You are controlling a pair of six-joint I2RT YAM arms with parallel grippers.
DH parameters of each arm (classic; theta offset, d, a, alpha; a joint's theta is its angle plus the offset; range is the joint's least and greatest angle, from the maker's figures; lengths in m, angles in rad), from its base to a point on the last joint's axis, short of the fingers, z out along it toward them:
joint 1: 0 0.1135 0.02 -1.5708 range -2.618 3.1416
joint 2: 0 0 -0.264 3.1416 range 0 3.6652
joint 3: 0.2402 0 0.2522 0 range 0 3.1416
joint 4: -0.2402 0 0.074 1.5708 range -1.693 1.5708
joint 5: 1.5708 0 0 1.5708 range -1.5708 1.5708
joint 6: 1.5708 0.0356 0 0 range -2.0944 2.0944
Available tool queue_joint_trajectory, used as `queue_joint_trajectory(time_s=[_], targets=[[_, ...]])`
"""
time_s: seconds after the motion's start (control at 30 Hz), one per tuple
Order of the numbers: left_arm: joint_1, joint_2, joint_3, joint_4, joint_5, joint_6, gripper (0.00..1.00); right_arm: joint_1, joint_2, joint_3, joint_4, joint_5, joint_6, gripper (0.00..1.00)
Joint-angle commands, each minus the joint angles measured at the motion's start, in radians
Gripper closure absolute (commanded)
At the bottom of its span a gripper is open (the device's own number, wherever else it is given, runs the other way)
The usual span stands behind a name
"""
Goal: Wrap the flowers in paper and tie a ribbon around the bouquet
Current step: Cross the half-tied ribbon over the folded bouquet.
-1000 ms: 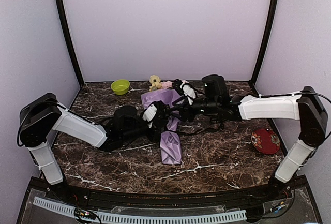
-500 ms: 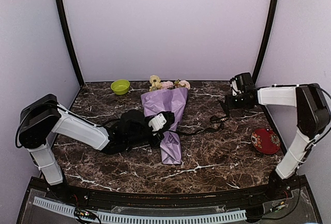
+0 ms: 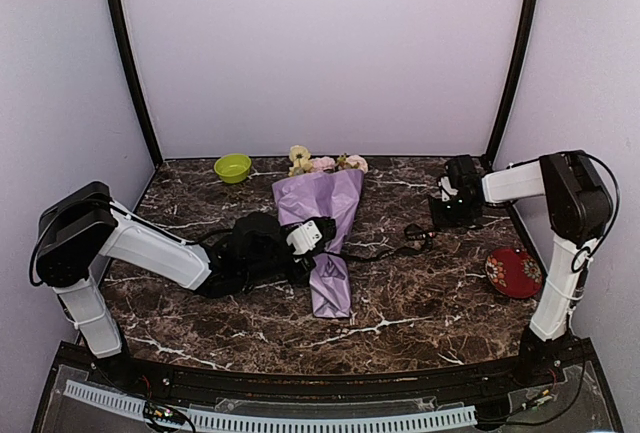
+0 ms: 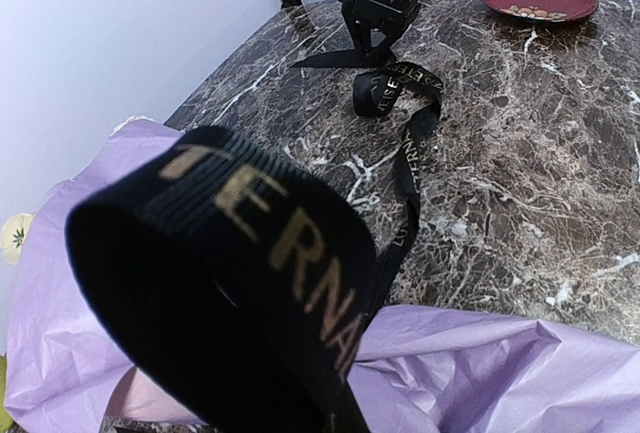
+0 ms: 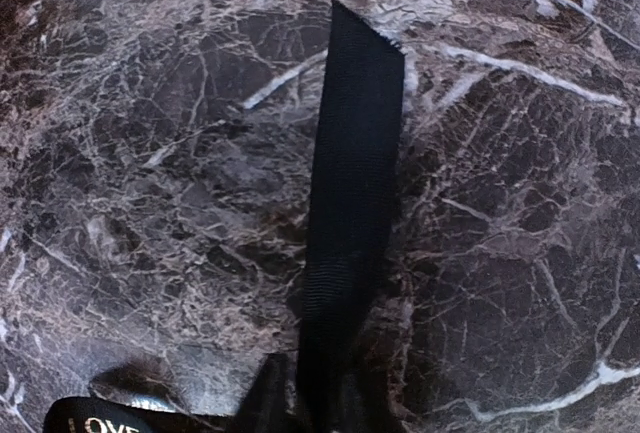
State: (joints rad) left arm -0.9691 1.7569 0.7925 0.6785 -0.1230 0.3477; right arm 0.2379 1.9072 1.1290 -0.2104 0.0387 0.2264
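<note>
Two jaw notes. Left gripper (image 3: 303,237): pressed shut, apparently pinching ribbon (image 4: 410,143) loop at bouquet (image 3: 325,208) waist. Right gripper (image 3: 447,213): over ribbon tail, spread or pinching unclear. Swung away from bouquet to far right of table (image 3: 400,303) within last second. Ribbon drawn out, untied; bouquet lying wrapped mid-table.

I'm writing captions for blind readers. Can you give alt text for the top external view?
A lilac paper bouquet lies on a marble table, flowers toward the back wall, with the left tool at its middle. A black ribbon trails from there toward the right tool, down at the tabletop. A green bowl sits back left, a red plate at right.
</note>
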Motion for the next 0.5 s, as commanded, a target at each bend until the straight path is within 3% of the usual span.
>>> queue_joint_trajectory(time_s=[0.0, 0.27, 0.47], targets=[[-0.006, -0.045, 0.007, -0.007, -0.018, 0.011, 1.00, -0.016, 0.007, 0.017, 0.011, -0.083, 0.001, 1.00], [-0.008, -0.059, -0.005, 0.000, -0.017, 0.014, 1.00, 0.026, -0.134, 0.200, -0.009, -0.248, -0.005, 1.00], [-0.012, -0.065, -0.022, 0.010, -0.007, 0.002, 1.00, 0.337, -0.121, 0.506, -0.030, -0.263, -0.065, 1.00]])
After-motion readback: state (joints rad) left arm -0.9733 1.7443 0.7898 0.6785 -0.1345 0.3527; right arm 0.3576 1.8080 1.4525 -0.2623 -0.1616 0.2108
